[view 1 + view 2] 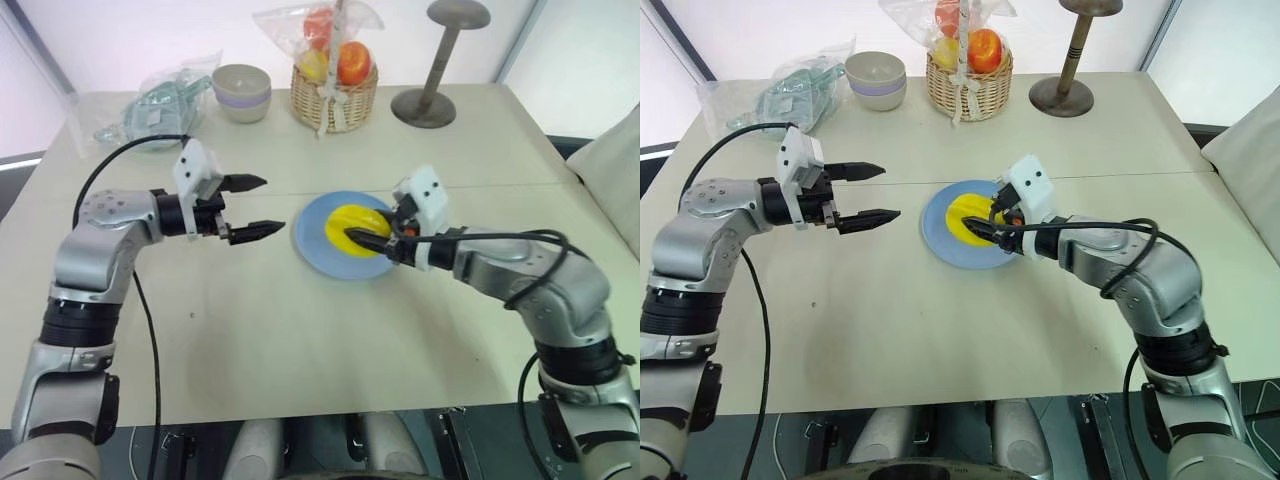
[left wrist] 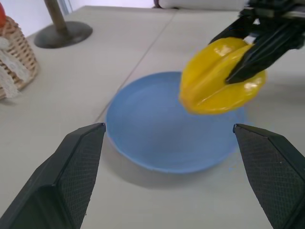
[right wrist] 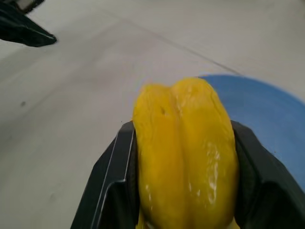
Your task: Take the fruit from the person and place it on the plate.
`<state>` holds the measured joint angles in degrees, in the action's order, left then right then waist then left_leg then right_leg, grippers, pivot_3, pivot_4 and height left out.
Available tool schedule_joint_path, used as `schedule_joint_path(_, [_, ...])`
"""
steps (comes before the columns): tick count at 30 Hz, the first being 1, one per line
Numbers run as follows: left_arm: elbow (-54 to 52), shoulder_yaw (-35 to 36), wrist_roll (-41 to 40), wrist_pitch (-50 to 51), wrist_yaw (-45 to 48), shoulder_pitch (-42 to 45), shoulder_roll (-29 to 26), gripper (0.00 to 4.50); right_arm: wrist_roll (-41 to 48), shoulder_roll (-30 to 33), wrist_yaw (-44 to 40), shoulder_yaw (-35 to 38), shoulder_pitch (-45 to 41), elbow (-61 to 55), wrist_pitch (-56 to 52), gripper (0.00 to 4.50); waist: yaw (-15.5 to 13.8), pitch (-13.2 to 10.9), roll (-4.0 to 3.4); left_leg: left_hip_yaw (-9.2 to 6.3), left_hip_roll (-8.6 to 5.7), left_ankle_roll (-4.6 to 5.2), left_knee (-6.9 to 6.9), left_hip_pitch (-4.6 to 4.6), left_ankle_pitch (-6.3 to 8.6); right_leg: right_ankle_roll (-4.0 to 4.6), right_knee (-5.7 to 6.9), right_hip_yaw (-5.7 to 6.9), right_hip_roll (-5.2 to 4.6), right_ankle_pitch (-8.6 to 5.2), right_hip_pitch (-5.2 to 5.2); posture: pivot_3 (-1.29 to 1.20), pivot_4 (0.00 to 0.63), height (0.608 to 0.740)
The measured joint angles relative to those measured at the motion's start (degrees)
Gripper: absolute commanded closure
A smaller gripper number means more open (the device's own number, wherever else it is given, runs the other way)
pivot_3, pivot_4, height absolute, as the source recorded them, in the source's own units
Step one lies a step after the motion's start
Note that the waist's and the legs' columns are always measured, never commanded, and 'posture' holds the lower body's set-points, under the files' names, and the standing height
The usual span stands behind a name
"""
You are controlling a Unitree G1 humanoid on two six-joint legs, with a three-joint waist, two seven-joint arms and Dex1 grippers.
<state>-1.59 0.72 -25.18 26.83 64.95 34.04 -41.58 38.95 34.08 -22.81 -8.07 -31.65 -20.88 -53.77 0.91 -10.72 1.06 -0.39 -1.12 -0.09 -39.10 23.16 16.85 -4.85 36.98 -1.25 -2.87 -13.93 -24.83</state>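
The fruit (image 1: pixel 356 229) hides part of the plate (image 1: pixel 315 245); whether it touches the plate cannot be told.

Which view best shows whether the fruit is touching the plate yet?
The left wrist view: the fruit, held by the right gripper, hangs above the plate. Both eye views look down, hiding any gap. The right wrist view shows the fruit close up with only the plate's edge.
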Motion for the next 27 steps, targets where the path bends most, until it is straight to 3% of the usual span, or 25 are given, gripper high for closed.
schedule_joint_path(6, [-4.1, 0.4, -1.7, 2.5, 3.8, -4.1, -5.7, 0.00, -7.0, -1.8, -3.7, -2.7, 0.1, 7.1, 5.1, 2.83, 0.0, 0.0, 0.00, -0.01, 0.01, 0.00, 0.00, 0.05, 0.00, 0.00, 0.03, 0.00, 0.00, 0.00, -0.07, 0.00, 0.150, 0.740])
schedule_joint_path(11, [-4.4, 0.5, -1.8, 2.9, 4.6, -4.2, -6.9, 0.00, -9.8, -3.6, -5.7, -2.9, 0.1, 8.6, 7.2, 2.83, -0.2, 0.0, -0.01, -0.01, -0.01, -0.01, -0.02, 0.05, 0.00, 0.00, 0.03, 0.01, -0.02, 0.00, -0.06, 0.00, 0.150, 0.740])
schedule_joint_path(16, [-4.4, 0.5, -1.8, 2.9, 4.7, -4.1, -6.9, 0.00, -11.8, -4.5, -6.8, -2.6, 0.0, 9.5, 8.4, 0.34, -0.1, 0.0, -0.01, -0.01, -0.01, -0.01, -0.02, 0.05, 0.00, 0.00, 0.04, 0.02, 0.00, 0.00, -0.07, 0.00, 0.150, 0.740])
schedule_joint_path(17, [-4.4, 0.5, -1.8, 2.9, 4.7, -4.1, -6.9, 0.00, -12.1, -4.8, -6.9, -2.6, 0.0, 9.7, 8.5, 0.02, -0.1, 0.0, -0.01, -0.01, -0.01, -0.01, -0.02, 0.06, 0.00, 0.00, 0.04, 0.02, 0.00, 0.00, -0.07, 0.00, 0.150, 0.740])
schedule_joint_path(23, [-4.4, 0.5, -1.8, 2.9, 4.7, -3.9, -6.7, 0.00, -13.3, -4.5, -7.3, -1.9, 0.0, 9.1, 7.7, 0.02, -0.1, 0.0, -0.01, -0.01, -0.01, -0.01, -0.02, 0.06, -0.01, 0.00, 0.06, 0.02, 0.00, 0.00, -0.08, 0.00, 0.150, 0.740])
schedule_joint_path(27, [-4.0, 0.3, -1.7, 2.8, 4.8, -2.6, -6.5, 0.00, -11.8, -0.4, -7.8, 2.4, 0.1, 2.9, 4.1, 0.02, -0.4, 0.0, -0.03, -0.03, -0.03, -0.01, -0.04, 0.12, 0.00, 0.00, 0.05, 0.05, -0.03, 0.00, -0.11, 0.00, 0.150, 0.740])
